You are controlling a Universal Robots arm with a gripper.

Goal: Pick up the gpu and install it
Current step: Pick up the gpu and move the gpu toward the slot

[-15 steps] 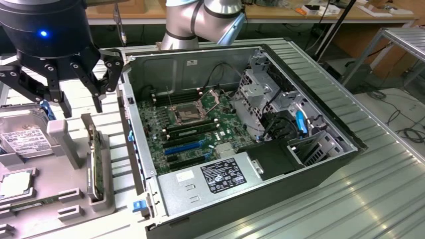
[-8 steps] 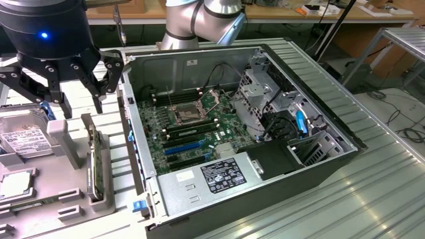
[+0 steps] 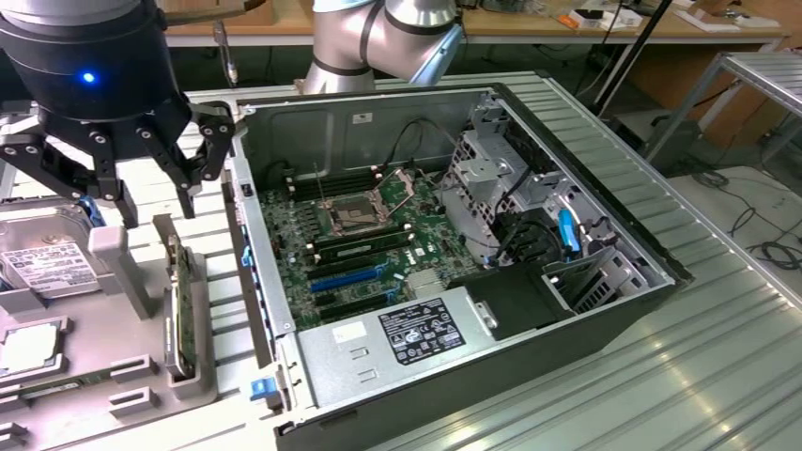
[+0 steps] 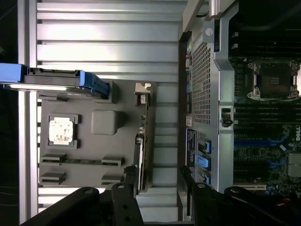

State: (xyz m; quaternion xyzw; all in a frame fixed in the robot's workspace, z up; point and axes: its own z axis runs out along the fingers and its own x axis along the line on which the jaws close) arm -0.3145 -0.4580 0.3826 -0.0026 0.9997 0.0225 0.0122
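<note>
A ribbed metal table (image 3: 664, 376) stands before a wooden bench (image 3: 527, 36).

Nothing legible in either view except "DELL" on the motherboard, at the wrist view's right edge. Exterior view, lower centre: black-and-white label (image 3: 420, 331) on the power supply (image 3: 345, 362), print too small. Left edge: white label (image 3: 44, 265) on the hard drive (image 3: 51, 228), same.

The thin green-and-black gpu card (image 3: 177, 301) stands edge-on in the grey plastic holder (image 3: 126, 265), its face hidden; the silver hard drive (image 3: 44, 263) is cut by the exterior view's left edge
</note>
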